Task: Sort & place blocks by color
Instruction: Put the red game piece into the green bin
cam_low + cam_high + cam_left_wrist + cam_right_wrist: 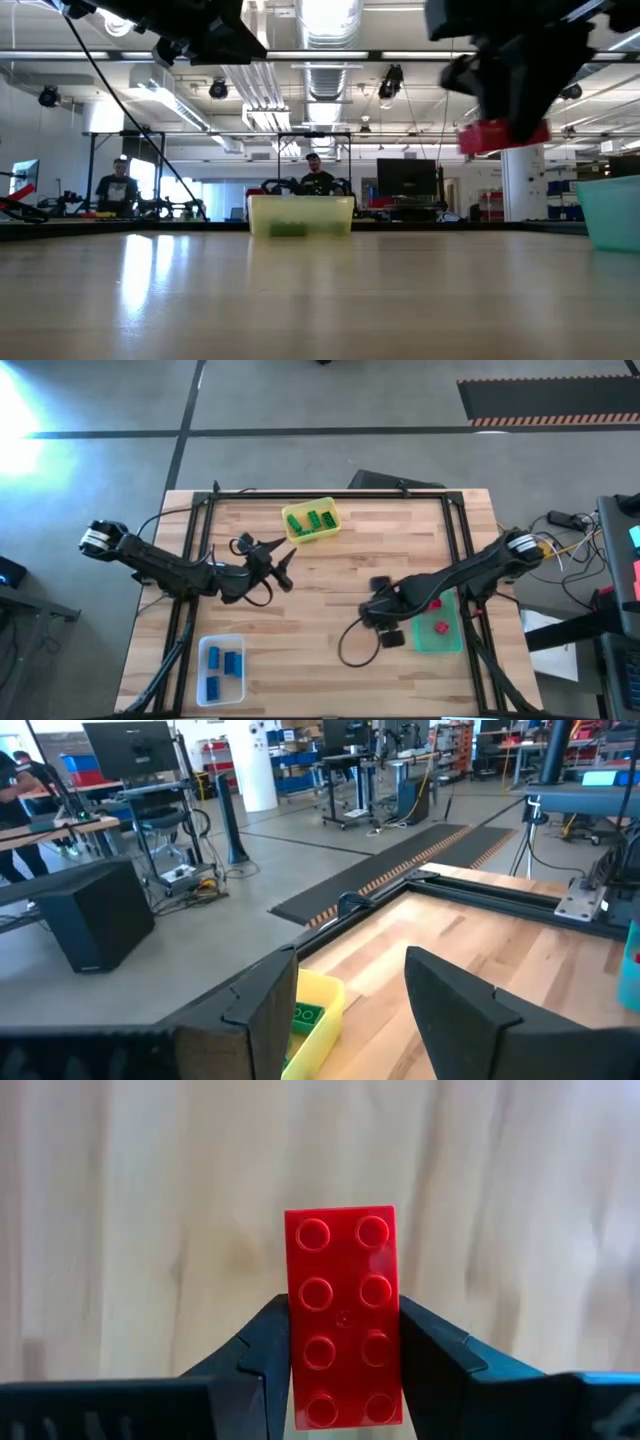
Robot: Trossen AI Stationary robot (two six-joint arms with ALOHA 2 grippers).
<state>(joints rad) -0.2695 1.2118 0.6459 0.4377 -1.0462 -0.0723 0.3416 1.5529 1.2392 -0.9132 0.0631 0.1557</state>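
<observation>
My right gripper [345, 1370] is shut on a red brick [340, 1290] and holds it above the table; the brick also shows in the low view [503, 135]. In the high view this gripper [383, 615] is just left of the translucent green bin [455, 645], which holds a red brick [438, 627]. My left gripper [370, 1020] is open and empty above the table, near the yellow bin [330, 532] with its green bricks [310, 520]. Blue bricks [222, 663] lie in the clear bin [203, 685]. My right gripper pinches the red brick's two long sides [293, 1370] between its two fingers, on the half nearer the wrist. The fingers lie along the brick's length. The studded top faces up toward the wrist camera. The brick is lifted clear of the table, roughly level.
The yellow bin stands at the far middle, the clear bin at the near left and the green bin at the near right [612, 210]. Bare wood lies between them [330, 630]. A black frame [455, 510] runs along the table's edges. People sit in the room beyond.
</observation>
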